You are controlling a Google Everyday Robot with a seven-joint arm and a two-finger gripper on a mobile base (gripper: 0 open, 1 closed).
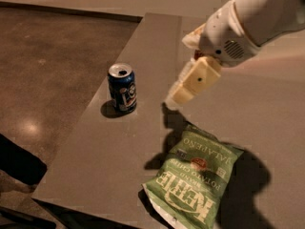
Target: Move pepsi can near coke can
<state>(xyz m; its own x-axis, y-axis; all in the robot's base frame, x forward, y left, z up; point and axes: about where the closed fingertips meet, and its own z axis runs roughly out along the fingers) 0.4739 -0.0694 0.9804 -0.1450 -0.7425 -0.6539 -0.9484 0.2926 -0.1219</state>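
The pepsi can (122, 88), dark blue with a silver top, stands upright near the left edge of the grey table (119, 161). My gripper (177, 95) hangs over the table a little to the right of the pepsi can, apart from it, its tip pointing down and left. The white arm comes in from the upper right. The coke can is hidden behind my wrist and arm at the back of the table.
A green kettle chips bag (195, 181) lies flat on the table, in front of and below the gripper. The table's left edge drops to a brown polished floor (47, 70). A dark shape sits at the lower left.
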